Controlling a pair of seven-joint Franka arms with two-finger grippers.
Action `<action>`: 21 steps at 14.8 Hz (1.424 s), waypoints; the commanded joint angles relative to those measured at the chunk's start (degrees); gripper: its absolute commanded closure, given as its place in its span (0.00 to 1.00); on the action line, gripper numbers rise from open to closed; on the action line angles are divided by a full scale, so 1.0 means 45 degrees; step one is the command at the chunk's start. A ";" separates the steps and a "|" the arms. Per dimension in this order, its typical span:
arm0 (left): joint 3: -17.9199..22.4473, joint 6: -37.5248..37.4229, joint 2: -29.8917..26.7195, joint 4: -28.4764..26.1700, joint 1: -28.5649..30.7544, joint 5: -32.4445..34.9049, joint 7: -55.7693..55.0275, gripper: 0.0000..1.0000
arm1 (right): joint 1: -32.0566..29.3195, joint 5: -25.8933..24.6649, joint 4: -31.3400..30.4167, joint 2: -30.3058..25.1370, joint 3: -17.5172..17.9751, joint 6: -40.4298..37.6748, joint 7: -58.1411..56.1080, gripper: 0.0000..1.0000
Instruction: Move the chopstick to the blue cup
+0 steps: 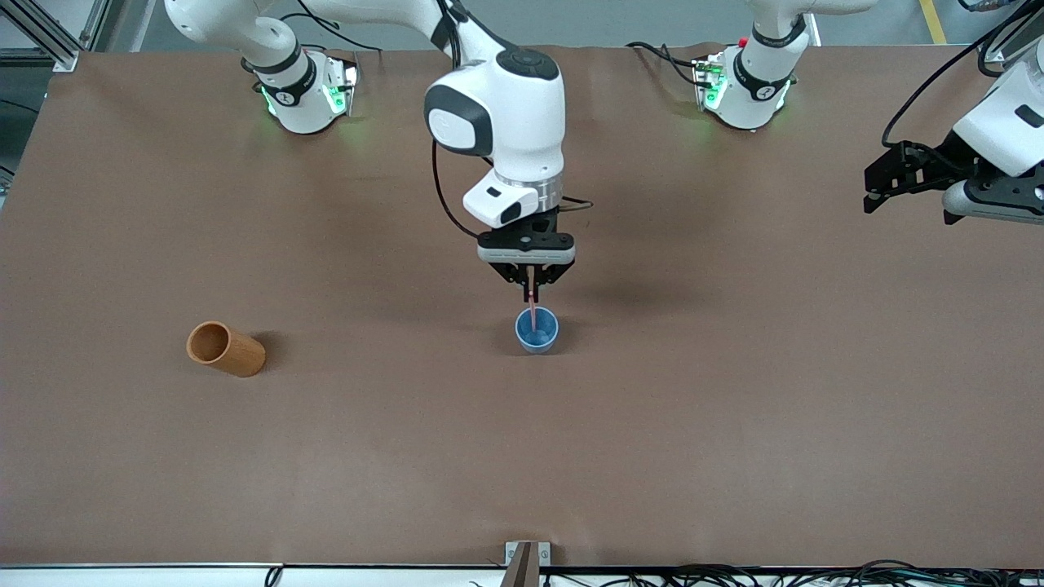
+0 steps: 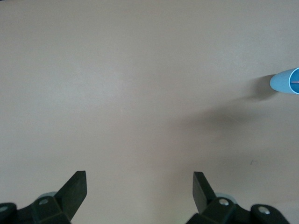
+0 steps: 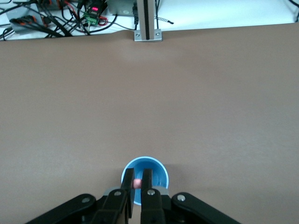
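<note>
The blue cup (image 1: 537,330) stands upright near the middle of the table. My right gripper (image 1: 531,291) hangs straight above it, shut on the pink chopstick (image 1: 532,311), which points down with its lower end inside the cup. In the right wrist view the chopstick's pink end (image 3: 137,183) shows pinched between the two fingers, over the blue cup (image 3: 159,173). My left gripper (image 1: 877,194) waits open over the left arm's end of the table with nothing between its fingers. In the left wrist view the blue cup (image 2: 286,82) shows at the frame's edge, well apart from the left gripper (image 2: 139,186).
An orange-brown cup (image 1: 226,349) stands upright toward the right arm's end of the table. A metal bracket (image 1: 526,558) sits at the table edge nearest the front camera, with cables along that edge.
</note>
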 commanded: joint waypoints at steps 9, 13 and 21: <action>0.0037 0.0191 -0.0150 -0.0185 -0.0017 -0.0189 -0.0041 0.00 | -0.0812 -0.0371 0.0268 -0.0047 0.0001 0.0313 -0.0165 0.06; 0.0018 0.0191 -0.0150 -0.0165 -0.0017 -0.0170 0.0018 0.00 | -0.1807 -0.0079 -0.0004 -0.1527 0.0060 -0.0076 -0.0929 0.00; 0.0037 0.0152 0.0064 0.0087 -0.0036 -0.0326 -0.0021 0.00 | -0.5535 0.3574 -0.1234 -0.5103 0.0040 -0.4486 -0.5570 0.00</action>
